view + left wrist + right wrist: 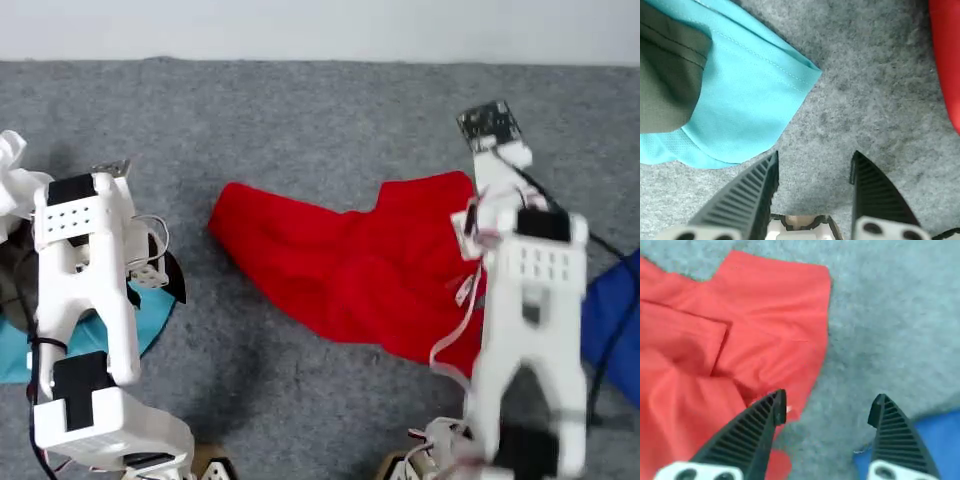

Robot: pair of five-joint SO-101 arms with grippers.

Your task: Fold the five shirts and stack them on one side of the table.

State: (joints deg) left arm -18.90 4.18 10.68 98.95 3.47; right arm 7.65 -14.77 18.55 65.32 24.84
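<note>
A red shirt [350, 265] lies crumpled across the middle of the grey table, and its edge [947, 60] reaches into the left wrist view. My right gripper [827, 407] hangs open over the red shirt's [725, 345] right edge, holding nothing. A turquoise shirt [740, 95] lies at the table's left with a dark grey shirt [667, 85] on top of it. My left gripper [812, 172] is open above bare carpet just beside the turquoise hem. A blue shirt [610, 320] lies at the right edge. A white garment [12, 175] sits at the far left.
Grey carpet [300, 120] covers the table. The left arm's white body [85, 300] stands over the turquoise pile, and the right arm's body [530, 330] rises beside the red shirt. A small circuit board [490, 122] and cables sit on the right arm.
</note>
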